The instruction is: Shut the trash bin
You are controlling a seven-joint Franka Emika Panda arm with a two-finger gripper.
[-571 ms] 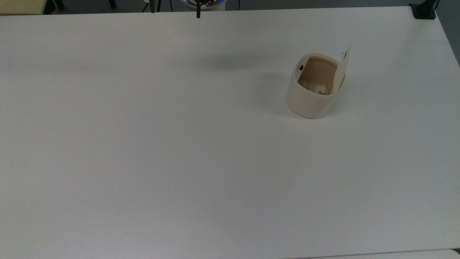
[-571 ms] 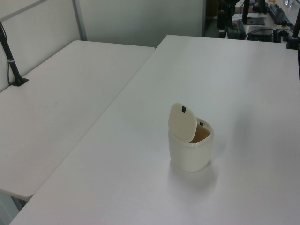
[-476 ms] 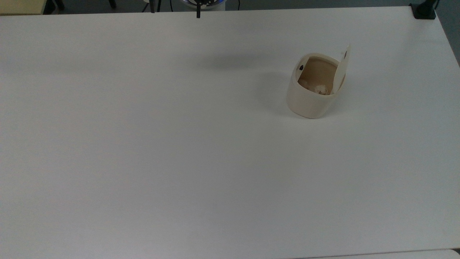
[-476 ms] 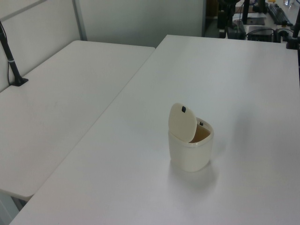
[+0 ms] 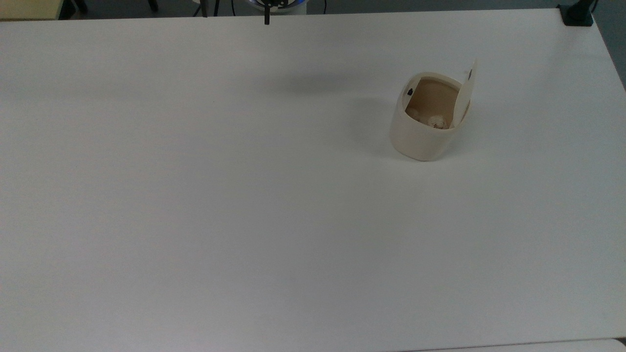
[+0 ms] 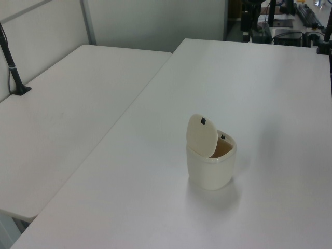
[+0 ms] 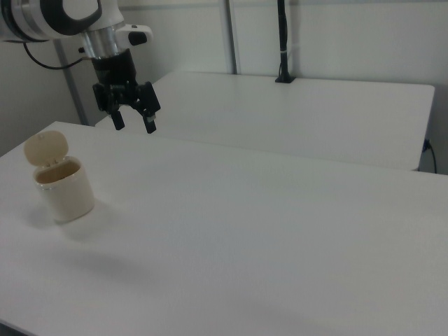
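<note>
The cream trash bin (image 5: 423, 132) (image 6: 209, 167) (image 7: 64, 187) stands on the white table (image 5: 244, 195) with its flat lid (image 5: 464, 95) (image 6: 202, 136) (image 7: 47, 148) raised upright on its hinge. A small black button (image 5: 410, 92) sits at the rim, and crumpled paper (image 5: 435, 121) lies in the tan interior. In the right view my gripper (image 7: 134, 125) hangs open in the air, high above the table and to the right of the bin, well apart from it. In the top view only a dark fingertip (image 5: 266, 19) shows at the upper edge.
A second white table (image 6: 62, 114) (image 7: 315, 112) adjoins this one. A black clamp post (image 6: 13, 67) (image 7: 283, 42) stands on it. Another black clamp (image 5: 577, 13) sits at the top view's upper right table corner. Desks with equipment (image 6: 280, 21) lie beyond.
The fingertip at the top view's upper edge has shifted slightly left. The bin and its lid have not moved.
</note>
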